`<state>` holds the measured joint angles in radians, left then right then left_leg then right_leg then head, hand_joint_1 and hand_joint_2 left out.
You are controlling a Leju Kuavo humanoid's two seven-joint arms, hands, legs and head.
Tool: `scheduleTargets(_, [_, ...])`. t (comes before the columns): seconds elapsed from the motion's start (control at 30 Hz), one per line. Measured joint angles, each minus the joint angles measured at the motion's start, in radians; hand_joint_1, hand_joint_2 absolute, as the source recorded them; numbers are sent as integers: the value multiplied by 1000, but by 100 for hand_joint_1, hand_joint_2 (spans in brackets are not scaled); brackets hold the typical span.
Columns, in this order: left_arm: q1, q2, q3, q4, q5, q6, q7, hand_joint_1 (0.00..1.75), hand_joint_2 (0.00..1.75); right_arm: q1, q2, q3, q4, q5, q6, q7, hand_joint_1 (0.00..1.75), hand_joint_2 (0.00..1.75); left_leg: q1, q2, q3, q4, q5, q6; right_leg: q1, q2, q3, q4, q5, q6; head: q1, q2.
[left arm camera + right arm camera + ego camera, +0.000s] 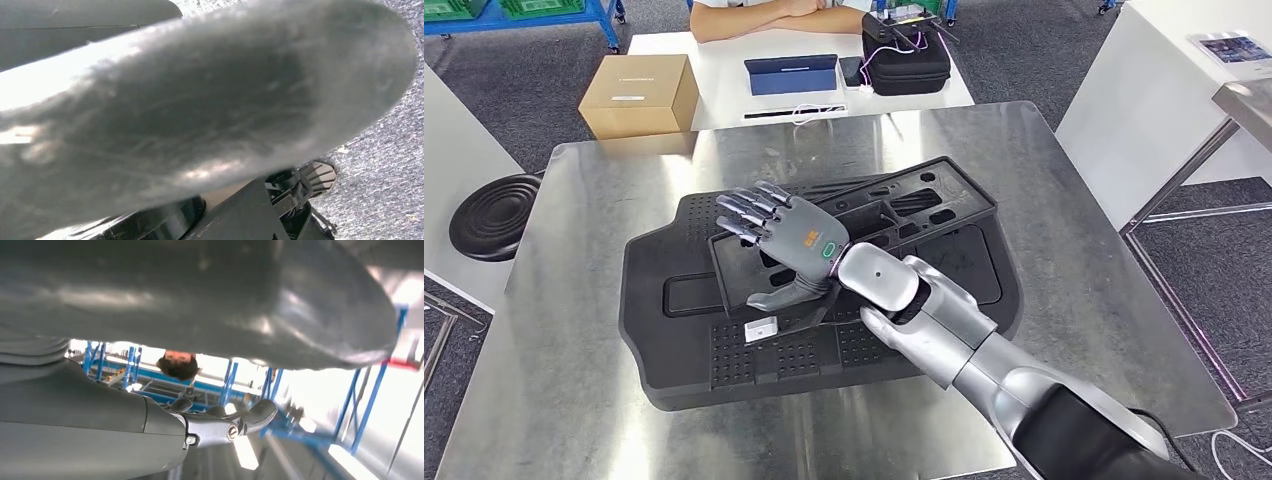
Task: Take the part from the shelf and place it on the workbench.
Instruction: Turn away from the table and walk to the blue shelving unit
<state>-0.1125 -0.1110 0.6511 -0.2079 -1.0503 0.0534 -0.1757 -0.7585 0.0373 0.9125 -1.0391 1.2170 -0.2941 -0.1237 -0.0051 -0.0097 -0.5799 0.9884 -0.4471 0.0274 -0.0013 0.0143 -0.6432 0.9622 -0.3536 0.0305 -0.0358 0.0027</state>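
A wide black moulded part lies flat on the steel workbench, with a white label on it. A smaller black tray-like part lies slantwise on top of it. My right hand reaches in from the lower right and lies over the smaller part's left end, fingers stretched out across it and thumb by its near edge. In the right wrist view a gap shows between the thumb and the blurred grey surface above it. A blurred grey mass that seems to be my left hand hangs over the carpet; its fingers cannot be made out.
Behind the workbench stands a white table with a cardboard box, a blue tablet and a black case; a person sits at it with arms folded. A black stool is at the left and a white cabinet at the right.
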Motion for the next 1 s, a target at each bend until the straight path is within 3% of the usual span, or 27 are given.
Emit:
scheduleTargets(0.33, [3, -1, 12, 0, 4, 0, -1, 0, 0, 43, 1, -46, -107, -12, -11, 1, 0, 0, 0, 0, 0, 0, 0, 0, 0, 0, 0, 0, 0, 0, 0, 0])
scheduleTargets(0.5, [4, -1, 16, 0, 5, -3, -3, 0, 0, 50, 1, -54, -125, -4, -18, 8, 0, 0, -4, 0, -2, 9, -4, 10, -4, 0, 1, 0, 3, 5, 0, 0])
scheduleTargets(0.6, [4, -3, 17, 0, 6, -6, -7, 0, 0, 54, 1, -62, -136, 13, -22, 14, 0, 0, 4, 4, 6, -4, 10, 19, -1, 0, -4, 10, -5, 12, 1, 0])
scheduleTargets(0.67, [3, -5, 17, 0, 7, -8, -9, 0, 0, 56, 0, -67, -138, 23, -26, 20, 0, 0, 12, 8, 10, -13, 19, 24, -2, -1, -36, 87, -52, 10, 4, 0])
scheduleTargets(0.73, [4, -6, 17, 0, 7, -11, -10, 0, 0, 62, -3, -71, -138, 31, -29, 23, 0, 0, 14, 10, 7, -14, 22, 25, -8, -2, -91, 230, -116, 11, 6, 0])
scheduleTargets(0.77, [5, -6, 18, 0, 8, -11, -10, 0, 0, 66, -5, -71, -138, 33, -30, 25, 0, 0, 15, 11, 6, -14, 24, 24, -12, -3, -109, 284, -135, 16, 6, 0])
scheduleTargets(0.8, [5, -6, 18, 0, 8, -12, -11, 0, 0, 69, -7, -72, -137, 35, -30, 26, 0, 0, 17, 11, 4, -13, 25, 22, -17, -4, -110, 302, -139, 25, 6, 0])
scheduleTargets(0.83, [6, -7, 18, 0, 8, -12, -11, 0, 0, 72, -8, -72, -137, 37, -30, 27, 0, 0, 20, 12, 2, -13, 27, 18, -22, -5, -90, 278, -129, 37, 6, 0])
scheduleTargets(0.9, [5, -8, 18, 0, 8, -13, -13, 0, 0, 72, -9, -74, -137, 42, -30, 29, 0, 0, 25, 11, -2, -12, 31, 8, -33, -13, 0, 137, -94, 61, 7, 0])
scheduleTargets(0.97, [5, -8, 18, -1, 8, -14, -15, 0, 0, 72, -7, -77, -137, 49, -30, 32, 0, 0, 24, 9, -7, -7, 33, -7, -34, -13, 71, 32, -70, 63, 8, 0])
scheduleTargets(1.0, [6, -8, 18, -1, 9, -15, -16, 0, 0, 72, -7, -78, -136, 51, -30, 34, 0, 0, 23, 8, -10, -4, 35, -15, -32, -10, 82, 16, -68, 56, 8, 0])
